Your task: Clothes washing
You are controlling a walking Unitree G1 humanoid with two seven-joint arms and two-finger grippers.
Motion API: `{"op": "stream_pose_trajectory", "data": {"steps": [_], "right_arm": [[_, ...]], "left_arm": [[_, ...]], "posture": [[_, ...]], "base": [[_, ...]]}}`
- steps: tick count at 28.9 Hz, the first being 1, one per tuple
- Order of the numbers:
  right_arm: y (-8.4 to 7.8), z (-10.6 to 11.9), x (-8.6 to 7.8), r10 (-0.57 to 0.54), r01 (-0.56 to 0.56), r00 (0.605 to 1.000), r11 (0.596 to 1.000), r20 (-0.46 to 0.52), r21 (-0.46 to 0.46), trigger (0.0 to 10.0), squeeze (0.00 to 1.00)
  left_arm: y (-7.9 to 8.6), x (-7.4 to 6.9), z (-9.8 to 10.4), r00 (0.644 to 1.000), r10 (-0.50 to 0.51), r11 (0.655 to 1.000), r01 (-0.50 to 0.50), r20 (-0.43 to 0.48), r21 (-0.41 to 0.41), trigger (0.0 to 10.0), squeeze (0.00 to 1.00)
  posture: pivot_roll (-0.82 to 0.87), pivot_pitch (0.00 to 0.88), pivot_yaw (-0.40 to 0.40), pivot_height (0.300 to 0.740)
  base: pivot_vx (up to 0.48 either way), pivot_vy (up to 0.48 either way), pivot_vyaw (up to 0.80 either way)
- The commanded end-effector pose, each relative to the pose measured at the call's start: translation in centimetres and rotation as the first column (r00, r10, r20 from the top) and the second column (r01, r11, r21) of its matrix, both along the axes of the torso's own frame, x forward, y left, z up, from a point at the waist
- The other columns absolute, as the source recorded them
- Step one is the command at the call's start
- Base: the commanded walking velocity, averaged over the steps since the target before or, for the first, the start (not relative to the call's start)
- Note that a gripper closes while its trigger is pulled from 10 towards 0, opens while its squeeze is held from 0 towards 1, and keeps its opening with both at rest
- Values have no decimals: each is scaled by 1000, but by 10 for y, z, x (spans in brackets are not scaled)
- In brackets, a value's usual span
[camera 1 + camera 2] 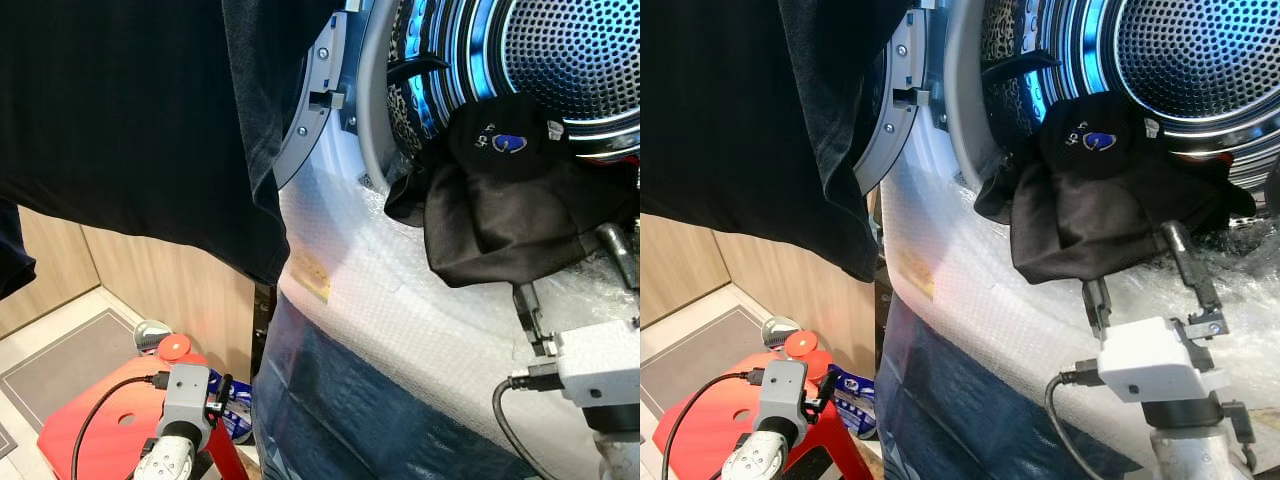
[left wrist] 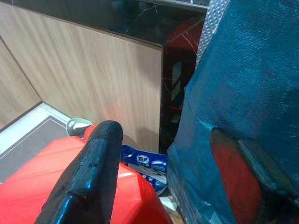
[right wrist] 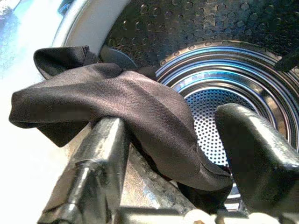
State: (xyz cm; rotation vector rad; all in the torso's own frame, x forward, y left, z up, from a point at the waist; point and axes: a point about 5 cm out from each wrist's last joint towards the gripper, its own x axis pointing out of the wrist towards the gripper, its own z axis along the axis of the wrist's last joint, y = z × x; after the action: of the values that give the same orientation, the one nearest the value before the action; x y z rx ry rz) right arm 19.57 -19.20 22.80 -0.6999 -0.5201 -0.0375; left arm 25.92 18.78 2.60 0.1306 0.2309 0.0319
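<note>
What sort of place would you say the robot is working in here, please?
Probably a home laundry corner: a front-loading washing machine with a perforated steel drum stands open, a black garment drapes over its rim, and pale wood-panelled walls meet a tiled floor beside a red plastic stool.

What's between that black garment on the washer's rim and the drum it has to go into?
Nothing visible blocks it. The black garment is draped over the door opening's lip, with the open drum right behind it. The right hand sits just below the cloth, fingers spread apart. The drum's own perforated metal wall shows on its left side.
</note>
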Motion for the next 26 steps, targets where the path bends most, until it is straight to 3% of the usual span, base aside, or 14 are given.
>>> {"op": "stream_pose_trajectory", "data": {"steps": [1, 26], "right_arm": [[-3, -1, -1, 13, -13, 1000, 1000, -3, -23, 0, 0], [4, 0, 4, 64, -64, 998, 998, 10, -29, 0, 0]], "left_arm": [[-3, 1, -2, 1000, -20, 1000, 20, -7, 20, 10000, 0], [-3, 3, -2, 1000, -25, 999, 25, -7, 28, 10000, 0]], "posture": [[-64, 0, -142, 740], [-55, 0, -147, 740]], "base": [[0, 0, 0], [0, 0, 0]]}}
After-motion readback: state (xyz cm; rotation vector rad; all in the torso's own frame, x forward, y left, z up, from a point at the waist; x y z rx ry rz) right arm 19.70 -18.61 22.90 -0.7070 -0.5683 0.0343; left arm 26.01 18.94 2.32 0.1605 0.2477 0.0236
